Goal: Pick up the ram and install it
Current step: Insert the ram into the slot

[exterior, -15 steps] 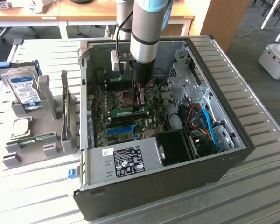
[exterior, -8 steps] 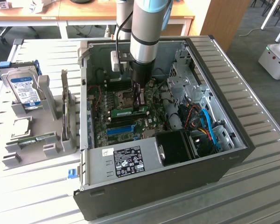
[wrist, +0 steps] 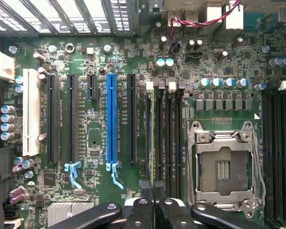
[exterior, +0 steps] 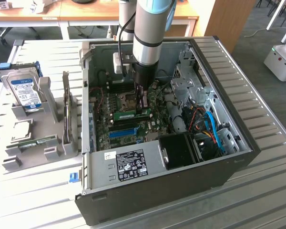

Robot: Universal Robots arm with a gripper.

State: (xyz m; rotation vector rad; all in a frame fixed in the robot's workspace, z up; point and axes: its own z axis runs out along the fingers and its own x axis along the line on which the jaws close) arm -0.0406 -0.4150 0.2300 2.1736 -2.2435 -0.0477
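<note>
Green ram (exterior: 128, 115) held on edge above the black memory slots (wrist: 169, 133).
End effector (wrist: 152, 188) clamped on it, keeping it upright and slot-aligned.

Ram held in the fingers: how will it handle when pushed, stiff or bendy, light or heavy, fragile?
Probably stiff: the ram looks straight though the fingers hold it near one end. Likely light: it is a thin, narrow board. Possibly fragile: bare green circuit board, so hard pushing could damage it.

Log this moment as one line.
gripper: shut on ram | ram: edge-down at memory slots beside CPU socket | seated: cannot tell
</note>
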